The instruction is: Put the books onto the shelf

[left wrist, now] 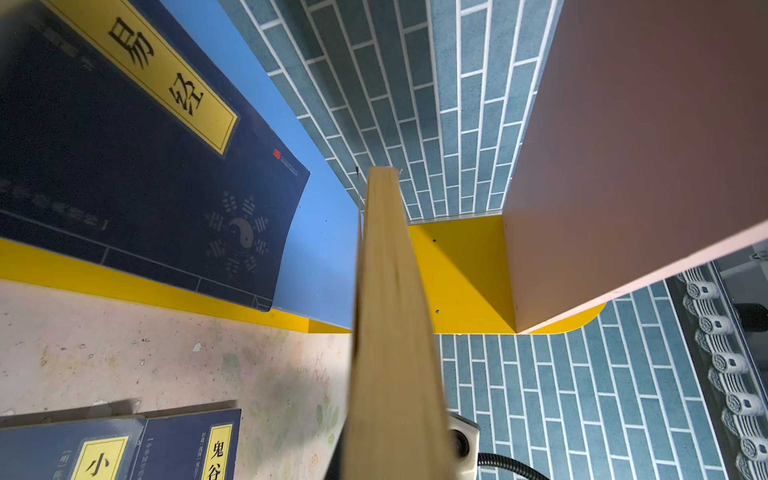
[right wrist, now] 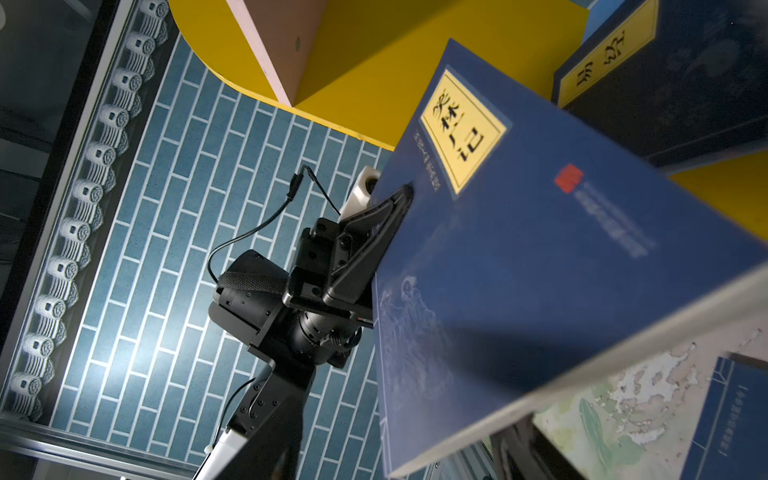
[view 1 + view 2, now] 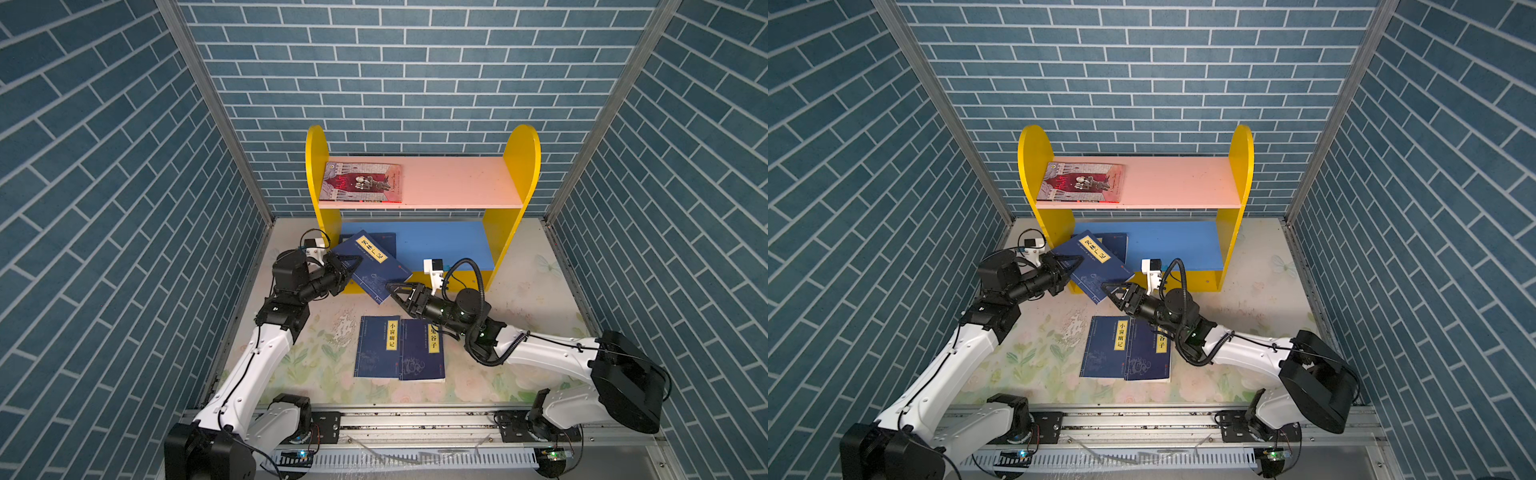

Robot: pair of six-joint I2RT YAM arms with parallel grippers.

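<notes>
left gripper (image 3: pixel 355 262): black triangular jaws clamped on the left edge of a thin navy paperback (image 3: pixel 376 270), matte cover, yellow label; held tilted before the blue lower board (image 3: pixel 449 245) of the round-sided yellow shelf (image 3: pixel 521 166), long axis diagonal, label end toward shelf. right gripper (image 3: pixel 394 294): jaws apart beside its near corner.

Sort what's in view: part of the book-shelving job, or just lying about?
Job: shelf; red-cover book on pink board; navy book on blue board; held navy book; 小窗幽记 book and neighbouring navy book, both unshelved.
Just there: floral mat; brick walls; front rail.
</notes>
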